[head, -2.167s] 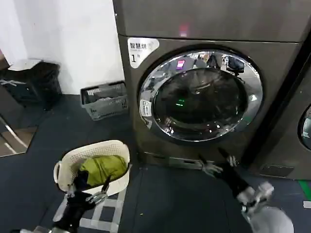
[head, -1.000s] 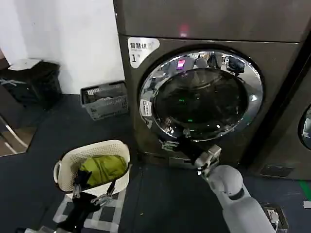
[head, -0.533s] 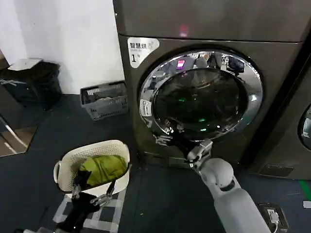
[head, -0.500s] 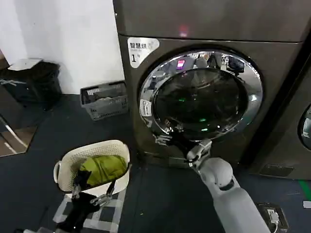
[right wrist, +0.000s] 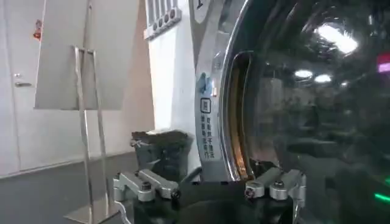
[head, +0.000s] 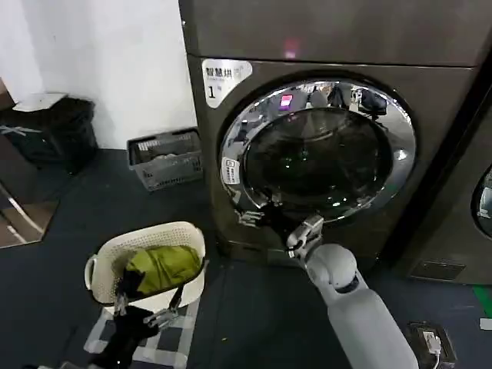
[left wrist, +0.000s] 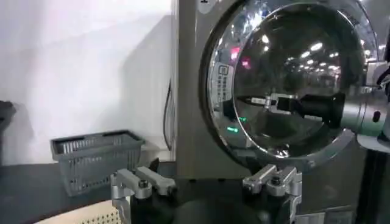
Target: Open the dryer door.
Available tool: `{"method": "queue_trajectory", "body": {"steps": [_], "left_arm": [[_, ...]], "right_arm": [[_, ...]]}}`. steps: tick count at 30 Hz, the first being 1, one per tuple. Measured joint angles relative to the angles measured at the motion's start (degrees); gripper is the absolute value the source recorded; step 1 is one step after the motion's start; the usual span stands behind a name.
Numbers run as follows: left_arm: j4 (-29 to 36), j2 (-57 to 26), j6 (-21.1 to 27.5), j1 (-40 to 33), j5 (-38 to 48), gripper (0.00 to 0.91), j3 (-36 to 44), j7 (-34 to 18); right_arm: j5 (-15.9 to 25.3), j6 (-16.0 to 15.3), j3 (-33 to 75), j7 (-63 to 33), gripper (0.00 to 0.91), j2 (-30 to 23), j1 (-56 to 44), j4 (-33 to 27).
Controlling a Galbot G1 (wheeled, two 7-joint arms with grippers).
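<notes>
The dryer door (head: 319, 150) is closed, seated flush in the front panel of the dryer (head: 231, 177), with its chrome ring (head: 400, 157) unbroken around the dark glass. A small white sticker (head: 229, 171) sits on the ring's left rim, the side where the right wrist view shows a recessed slot between ring and glass, probably the pull point.

The right hand (head: 257, 215) is raised to the lower-left arc of the ring, close to or touching it; contact cannot be confirmed. Its fingers (right wrist: 146, 184) are spread wide with nothing between them. This placement suits the task: a hand at the rim on the sticker side can hook the edge and swing the door outward, assuming the hinge is on the opposite side. The door has not yet been released.

The left hand (head: 146, 307) is parked low, above the patterned floor mat (head: 173, 338) and just in front of the cream laundry basket (head: 104, 261) holding green cloth. Its fingers (left wrist: 137, 182) are also wide apart and empty. It stays clear of the door's swing path.

A grey wire basket (head: 165, 157) stands on the floor against the wall, left of the dryer.
</notes>
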State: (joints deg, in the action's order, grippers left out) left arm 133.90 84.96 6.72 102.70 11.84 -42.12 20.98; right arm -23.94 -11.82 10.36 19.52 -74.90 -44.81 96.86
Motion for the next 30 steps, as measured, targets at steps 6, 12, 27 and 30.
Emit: {"method": "queue_trajectory", "body": {"steps": [6, 12, 27, 30], "left_arm": [[0.1, 0.1, 0.0, 0.1, -0.1, 0.907, 0.0, 0.0], [0.3, 0.1, 0.0, 0.2, -0.1, 0.907, 0.0, 0.4], [0.2, 0.0, -0.1, 0.1, -0.3, 0.907, 0.6, 0.4], [0.3, 0.0, -0.1, 0.3, -0.3, 0.907, 0.6, 0.4]], "right_arm": [[0.3, 0.0, -0.6, -0.5, 0.907, -0.5, 1.3, -1.2], [0.3, 0.0, -0.9, -0.8, 0.907, -0.5, 2.3, -2.0], [0.5, -0.1, -3.7, -1.5, 0.907, -1.7, 5.9, -4.8], [0.5, 0.1, -3.8, -1.5, 0.907, -2.0, 6.5, -5.4]]}}
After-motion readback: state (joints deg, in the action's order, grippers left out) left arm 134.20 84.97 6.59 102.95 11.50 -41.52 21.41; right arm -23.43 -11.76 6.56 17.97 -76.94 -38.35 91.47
